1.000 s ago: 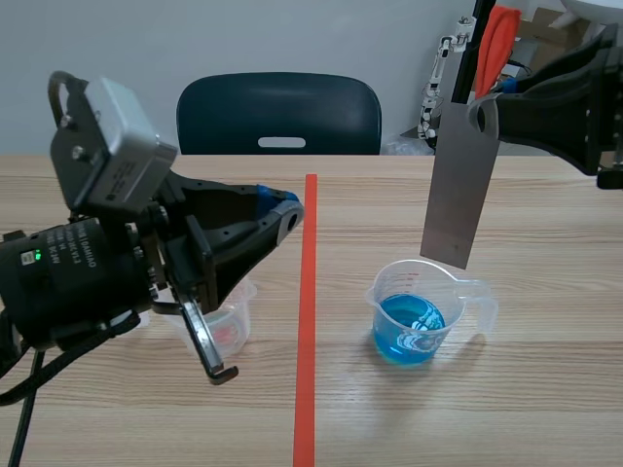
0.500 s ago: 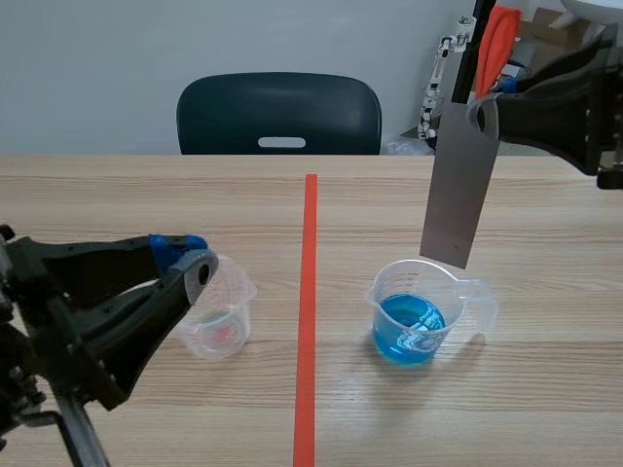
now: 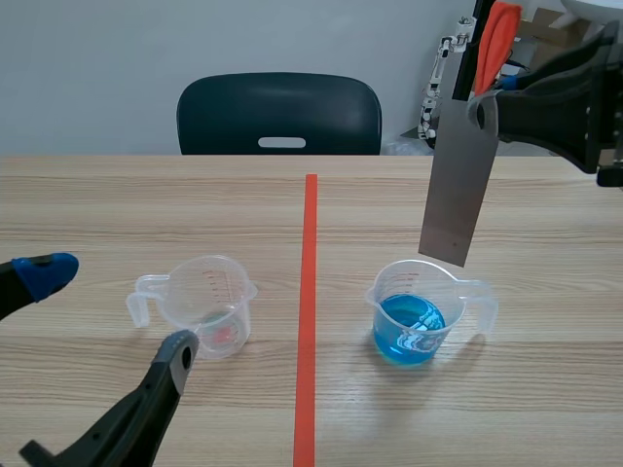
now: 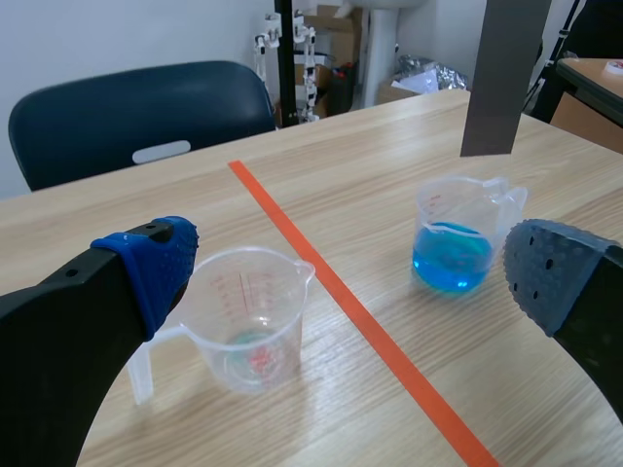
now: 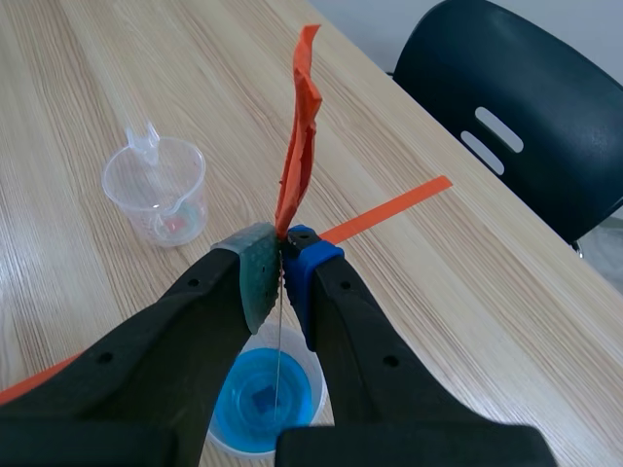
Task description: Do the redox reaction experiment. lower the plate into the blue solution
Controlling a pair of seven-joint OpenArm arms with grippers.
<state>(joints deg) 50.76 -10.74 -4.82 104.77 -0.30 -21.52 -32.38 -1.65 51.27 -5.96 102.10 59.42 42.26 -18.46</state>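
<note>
While clamped in the right gripper (image 5: 282,265), metal plate (image 3: 458,185) hangs upright just above the cup (image 3: 450,292) of blue liquid (image 3: 409,336), not yet dipped. Lowering step pending: needs a straight descent inside the rim. Left gripper (image 4: 355,268): fingers apart, empty.

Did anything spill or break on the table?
No, nothing stands out. The clear cup and the blue cup both stand upright, and the blue liquid is all inside. No puddles show on the table. The right hand holds the plate above the blue cup, not yet dipped.
</note>
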